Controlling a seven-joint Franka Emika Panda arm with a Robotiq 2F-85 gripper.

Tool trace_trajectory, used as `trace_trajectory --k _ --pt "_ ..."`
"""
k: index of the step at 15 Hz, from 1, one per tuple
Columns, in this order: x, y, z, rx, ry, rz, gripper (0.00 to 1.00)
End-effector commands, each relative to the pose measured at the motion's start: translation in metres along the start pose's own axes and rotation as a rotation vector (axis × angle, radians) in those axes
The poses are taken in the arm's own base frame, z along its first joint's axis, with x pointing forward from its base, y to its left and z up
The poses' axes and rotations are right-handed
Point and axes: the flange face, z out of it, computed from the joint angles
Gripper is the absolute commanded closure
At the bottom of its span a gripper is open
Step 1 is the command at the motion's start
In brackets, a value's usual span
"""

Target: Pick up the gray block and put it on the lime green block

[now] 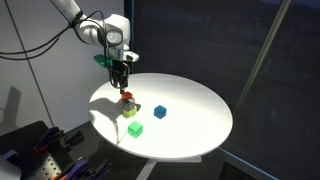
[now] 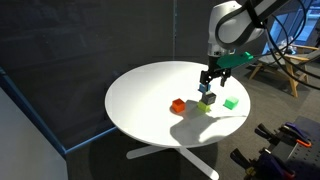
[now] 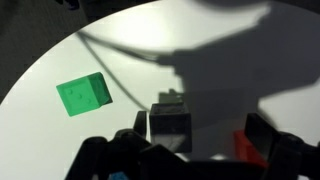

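The gray block [image 1: 130, 106] sits on top of the lime green block [image 1: 130, 114] near the table's middle. Both also show in an exterior view, gray block [image 2: 203, 102] over lime green block [image 2: 205, 109]. My gripper [image 1: 121, 84] [image 2: 210, 80] is open and empty, hovering a little above the stack. In the wrist view the gray block [image 3: 170, 120] lies in shadow just inside one finger of my gripper [image 3: 200, 125], with a gap to the other finger. The lime green block is mostly hidden under it there.
An orange-red block [image 1: 127, 97] [image 2: 178, 105] [image 3: 250, 146] lies close beside the stack. A bright green block [image 1: 135, 129] [image 2: 231, 102] [image 3: 83, 96] and a blue block [image 1: 159, 112] [image 2: 209, 97] lie nearby on the round white table [image 1: 200, 110] [image 2: 140, 95].
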Motion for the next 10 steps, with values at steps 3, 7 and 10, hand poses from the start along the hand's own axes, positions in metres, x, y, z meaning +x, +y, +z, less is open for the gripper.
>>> trace_trajectory --k 3,7,10 --pt "-0.045 0.008 -0.028 0.019 0.029 -0.018 0.0" --pt "-0.067 0.011 -0.049 0.031 0.066 -0.03 0.0" --pt "-0.08 0.013 -0.067 0.045 0.101 -0.034 0.0"
